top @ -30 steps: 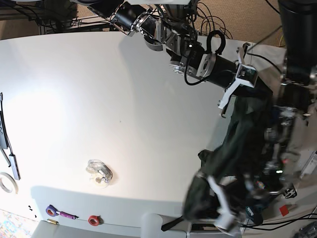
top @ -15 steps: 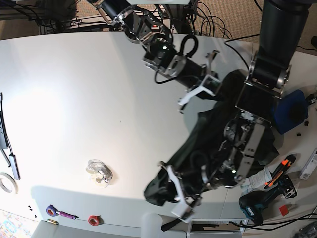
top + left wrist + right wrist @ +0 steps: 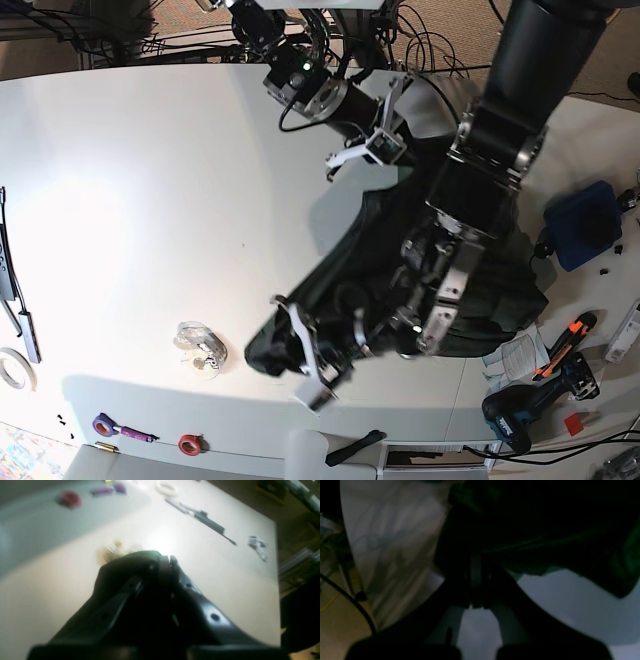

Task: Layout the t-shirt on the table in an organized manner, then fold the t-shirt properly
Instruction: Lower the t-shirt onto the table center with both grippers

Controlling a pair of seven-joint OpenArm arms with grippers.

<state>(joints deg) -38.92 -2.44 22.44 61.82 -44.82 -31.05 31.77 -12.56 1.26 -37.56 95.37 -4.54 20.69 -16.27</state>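
Observation:
The dark green t-shirt (image 3: 345,262) hangs stretched between my two grippers over the right part of the white table (image 3: 150,180). My right gripper (image 3: 372,150) is shut on its far edge near the table's back. My left gripper (image 3: 303,365) is shut on its near corner, close to the front edge. In the right wrist view the right gripper (image 3: 477,555) is shut, with dark t-shirt (image 3: 557,530) fabric bunched at the tips and draping to the right. The left wrist view shows the left gripper (image 3: 166,560) shut, with dark cloth beside the tips.
A crumpled clear plastic piece (image 3: 200,348) lies left of the left gripper. A purple marker (image 3: 122,430), red tape roll (image 3: 190,443), white tape ring (image 3: 10,370) and black tool (image 3: 15,290) sit at the left. A blue object (image 3: 585,225) and a drill (image 3: 535,400) lie on the right part of the table.
Both arms have swung left, carrying the t-shirt with them over the tabletop. The shirt now spreads wider between the grippers.

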